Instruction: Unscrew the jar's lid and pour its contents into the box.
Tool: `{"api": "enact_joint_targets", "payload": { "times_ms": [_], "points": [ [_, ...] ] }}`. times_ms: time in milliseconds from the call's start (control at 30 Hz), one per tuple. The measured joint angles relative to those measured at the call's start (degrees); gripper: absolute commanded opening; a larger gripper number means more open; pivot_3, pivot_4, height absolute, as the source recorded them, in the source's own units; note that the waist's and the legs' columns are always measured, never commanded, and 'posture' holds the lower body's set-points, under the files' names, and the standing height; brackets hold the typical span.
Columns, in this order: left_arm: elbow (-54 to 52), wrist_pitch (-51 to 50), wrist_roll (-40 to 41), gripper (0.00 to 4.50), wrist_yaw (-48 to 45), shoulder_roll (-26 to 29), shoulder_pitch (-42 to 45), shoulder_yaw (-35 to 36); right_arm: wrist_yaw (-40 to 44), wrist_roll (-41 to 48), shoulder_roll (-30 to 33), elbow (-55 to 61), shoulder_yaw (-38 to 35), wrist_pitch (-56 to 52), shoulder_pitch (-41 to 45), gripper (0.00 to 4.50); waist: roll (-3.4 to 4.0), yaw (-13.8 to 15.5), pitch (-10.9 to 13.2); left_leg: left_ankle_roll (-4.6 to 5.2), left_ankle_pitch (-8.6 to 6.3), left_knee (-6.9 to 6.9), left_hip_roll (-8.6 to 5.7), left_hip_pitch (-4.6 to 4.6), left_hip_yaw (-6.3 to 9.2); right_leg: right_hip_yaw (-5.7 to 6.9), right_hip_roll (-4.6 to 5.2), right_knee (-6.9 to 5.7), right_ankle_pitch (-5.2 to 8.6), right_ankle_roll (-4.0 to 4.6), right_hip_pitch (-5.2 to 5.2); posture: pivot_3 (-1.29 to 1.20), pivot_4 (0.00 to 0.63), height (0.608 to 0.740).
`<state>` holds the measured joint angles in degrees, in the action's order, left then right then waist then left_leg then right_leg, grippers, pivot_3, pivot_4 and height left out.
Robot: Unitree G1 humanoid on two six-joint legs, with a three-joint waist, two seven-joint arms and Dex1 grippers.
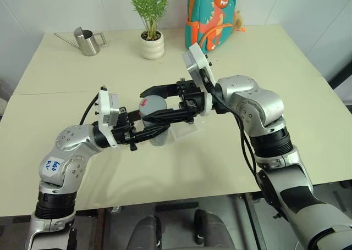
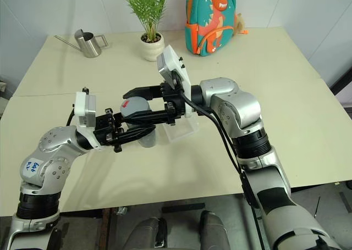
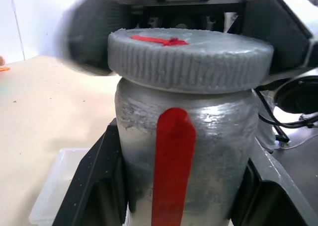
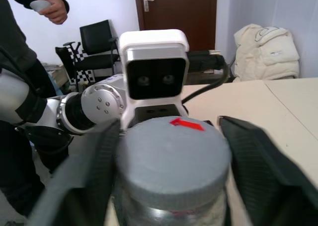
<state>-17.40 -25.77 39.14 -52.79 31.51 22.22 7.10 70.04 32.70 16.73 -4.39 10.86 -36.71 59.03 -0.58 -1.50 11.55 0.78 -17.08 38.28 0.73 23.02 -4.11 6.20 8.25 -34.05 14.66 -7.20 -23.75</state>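
Nearest, clamped upright in the left jaws: the jar [image 3: 208, 136], a black finger [image 3: 94, 186] pressed against each flank of its cloudy body, the red stripe [image 3: 171, 161] facing the left wrist view. Contents hidden behind the frosted wall, impossible to tell. On top, still screwed on, the lid [image 3: 198, 57], grey and ribbed, with a red mark [image 3: 161, 39] across its flat face. Around that lid, the right jaws, reaching in level from the opposite side, one finger on either side of the rim and still closing on it; one finger [image 3: 84, 37] blurred in the left wrist view, the other [image 4: 258, 171] tight beside the lid's edge in the right wrist view. Both arms meeting over the middle of the table [image 1: 275, 68], jar and lid between them above its surface. Just beside and below the jar, on the right arm's side, the box [image 2: 184, 130], clear and shallow, resting on the table. Well apart, along the far edge: a steel watering can [image 1: 88, 41], a white plant pot [image 1: 152, 45] with a green plant, and a dinosaur backpack [image 1: 212, 16]. Beyond the table in the right wrist view, a person's hand [image 4: 52, 7] raised, and a brown door [image 4: 174, 7].
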Motion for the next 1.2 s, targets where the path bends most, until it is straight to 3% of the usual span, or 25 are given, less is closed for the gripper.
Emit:
{"api": "enact_joint_targets", "payload": {
  "times_ms": [167, 333, 500, 700, 933, 1133, 1200],
  "points": [
    [-0.1, 0.1, 0.9, 2.22, 0.0, 0.0, 0.0, 0.7, -2.1, 2.8, -1.3, 0.0, -1.6, -3.4, 0.0, 2.56, 0.0, 0.0, 0.0, 0.0, 0.0, 0.0, 0.04, 0.0, 0.02, 0.0, 0.0, 0.0, 0.0, 0.0, 0.0, 0.0, 0.15, 0.74],
    [-0.7, 0.0, 1.1, 2.22, -0.2, 0.4, -0.8, 0.7, -7.7, 13.1, -2.9, 0.0, -11.5, -11.3, 3.3, 2.56, -0.01, 0.1, 0.0, 0.0, 0.0, 0.0, 0.02, 0.0, 0.17, 0.0, 0.02, 0.0, 0.0, 0.0, 0.01, 0.0, 0.15, 0.74],
    [-0.7, -0.1, 1.2, 2.22, -0.3, 1.0, -1.8, 0.8, -11.9, 12.7, 0.9, -1.2, -15.3, -11.3, 0.6, 2.56, -0.06, 0.2, 0.0, 0.01, -0.01, 0.0, -0.03, 0.01, 0.1, 0.0, 0.05, 0.02, 0.0, 0.0, 0.02, 0.0, 0.15, 0.74],
    [-0.6, -0.3, 1.3, 2.22, -0.3, 1.9, -2.3, 1.8, -14.6, -2.7, 7.6, -15.8, -13.9, 6.9, -6.8, 2.56, -0.07, 0.0, 0.0, 0.03, 0.0, -0.01, -0.18, 0.0, -0.07, -0.01, 0.04, 0.02, 0.0, 0.0, 0.01, 0.0, 0.15, 0.74],
    [0.5, -0.4, 1.5, 2.22, -0.6, 2.4, -1.9, 2.6, -19.8, -14.1, 8.0, -39.8, -16.1, 31.6, -7.3, 2.56, -0.02, -0.2, 0.0, 0.02, 0.01, -0.08, -0.1, -0.06, -0.18, -0.05, -0.03, 0.07, 0.0, 0.0, 0.0, 0.0, 0.15, 0.74],
    [1.2, -1.1, 1.6, 2.22, -0.5, 2.4, -0.1, 2.7, -23.4, -19.3, 8.0, -52.8, -16.4, 43.2, -9.1, 2.56, -0.02, -0.1, 0.0, 0.02, 0.02, -0.03, -0.02, -0.07, -0.16, -0.09, -0.02, 0.06, 0.0, 0.0, 0.05, 0.0, 0.15, 0.74],
    [2.2, -1.4, 1.6, 2.22, -0.3, 2.4, 0.1, 2.7, -24.3, -20.1, 8.2, -55.3, -17.0, 44.9, -9.5, 3.3, -0.01, -0.1, 0.0, 0.02, 0.03, -0.01, -0.01, -0.08, -0.16, -0.09, -0.02, 0.05, 0.0, 0.0, 0.05, 0.0, 0.15, 0.74]
  ]
}}
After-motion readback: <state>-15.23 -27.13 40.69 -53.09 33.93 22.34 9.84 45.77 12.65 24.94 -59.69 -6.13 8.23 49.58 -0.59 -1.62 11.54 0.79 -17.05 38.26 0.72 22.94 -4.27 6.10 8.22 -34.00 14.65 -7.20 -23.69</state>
